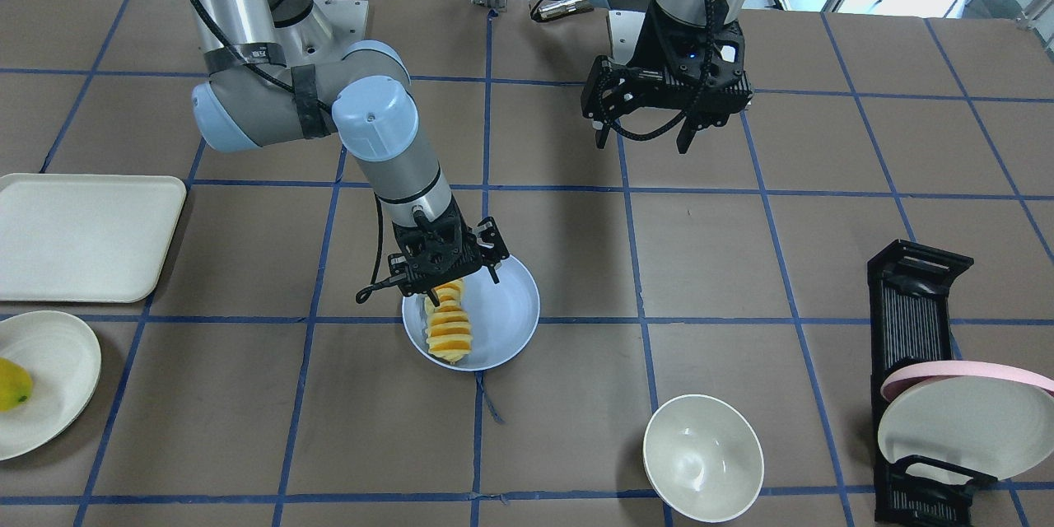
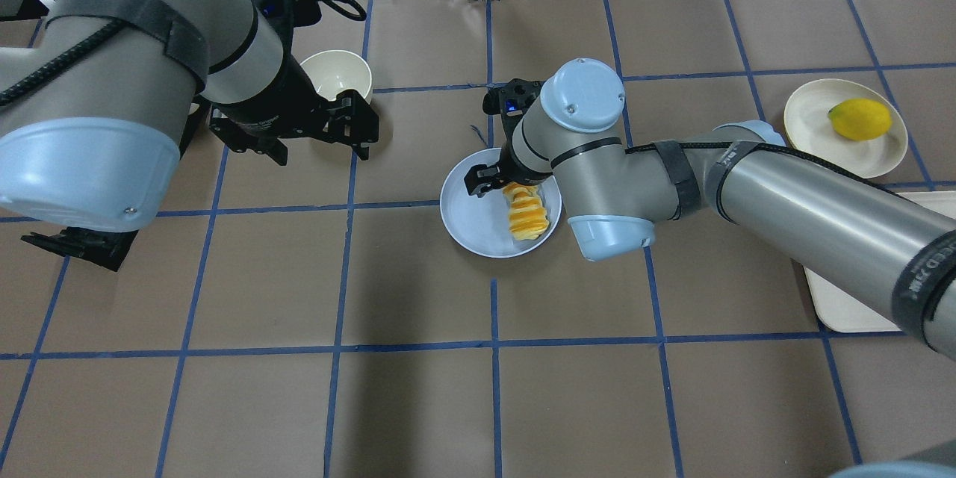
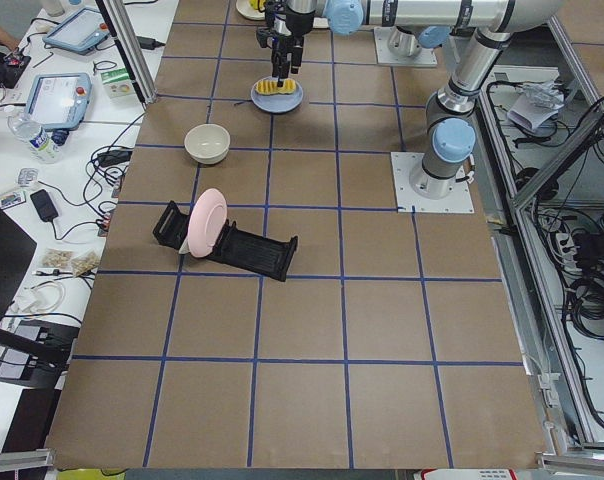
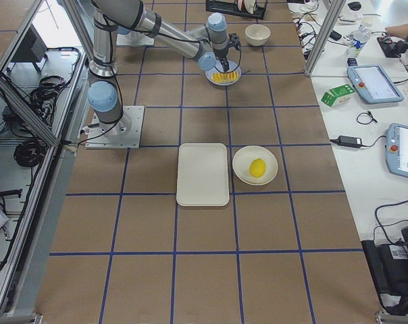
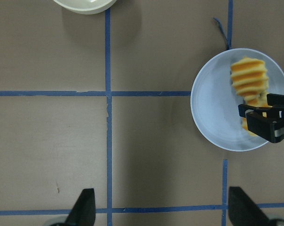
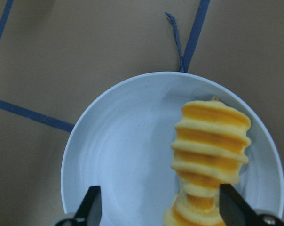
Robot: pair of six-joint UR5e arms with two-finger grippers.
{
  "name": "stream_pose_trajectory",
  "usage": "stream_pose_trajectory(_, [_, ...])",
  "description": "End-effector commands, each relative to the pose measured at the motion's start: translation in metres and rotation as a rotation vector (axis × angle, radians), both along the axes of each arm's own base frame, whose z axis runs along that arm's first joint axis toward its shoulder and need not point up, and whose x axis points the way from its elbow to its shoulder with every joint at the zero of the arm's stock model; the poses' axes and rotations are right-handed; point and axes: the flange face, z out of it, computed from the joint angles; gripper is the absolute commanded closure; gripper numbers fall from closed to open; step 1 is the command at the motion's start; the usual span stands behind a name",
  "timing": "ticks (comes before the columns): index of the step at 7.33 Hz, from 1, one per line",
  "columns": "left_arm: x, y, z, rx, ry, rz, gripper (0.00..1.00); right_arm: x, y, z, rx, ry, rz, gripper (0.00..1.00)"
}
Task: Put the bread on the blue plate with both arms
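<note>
The bread (image 1: 449, 331), a ridged loaf with orange tops, lies on the blue plate (image 1: 510, 317) near the table's middle. My right gripper (image 1: 463, 286) hangs just over the loaf's end nearest the robot. In the right wrist view its fingers (image 6: 91, 207) stand wide apart, with the bread (image 6: 210, 155) near the right-hand one and the plate (image 6: 123, 155) below; it is open. My left gripper (image 1: 642, 142) is open and empty, raised over bare table well apart from the plate. In the left wrist view the plate (image 5: 212, 108) and bread (image 5: 249, 80) lie at the right.
A white bowl (image 1: 702, 457) stands on the operators' side. A black dish rack (image 1: 918, 321) holds a pink and a cream plate. A cream tray (image 1: 82, 235) and a cream plate (image 1: 58, 395) with a yellow fruit (image 1: 12, 384) lie beyond the right arm.
</note>
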Motion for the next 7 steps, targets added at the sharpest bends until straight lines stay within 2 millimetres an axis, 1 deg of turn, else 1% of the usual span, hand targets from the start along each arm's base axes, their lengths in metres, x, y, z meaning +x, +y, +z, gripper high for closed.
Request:
stream_pose_trajectory(1, [0.005,-0.001,0.013,-0.021,0.008,-0.006,0.00,-0.018,-0.014,0.040,-0.052,0.082,0.030,0.00])
stream_pose_trajectory(2, [0.007,-0.015,0.034,-0.018,0.009,0.000,0.00,-0.043,-0.014,0.084,-0.092,0.147,0.023,0.00])
stream_pose_trajectory(3, [0.005,-0.026,0.042,0.024,-0.004,-0.026,0.00,-0.092,-0.022,0.129,-0.091,0.164,-0.025,0.00])
stream_pose_trajectory(4, [0.005,-0.031,0.037,0.035,0.004,-0.029,0.00,-0.137,-0.025,0.148,-0.014,0.171,-0.092,0.00])
stream_pose_trajectory(5, [0.004,-0.034,0.032,0.041,-0.001,-0.033,0.00,-0.150,-0.022,0.173,0.010,0.188,-0.114,0.00])
stream_pose_trajectory(7, [0.009,-0.036,0.031,0.038,-0.010,-0.026,0.00,-0.158,-0.031,0.219,0.089,0.208,-0.140,0.00])
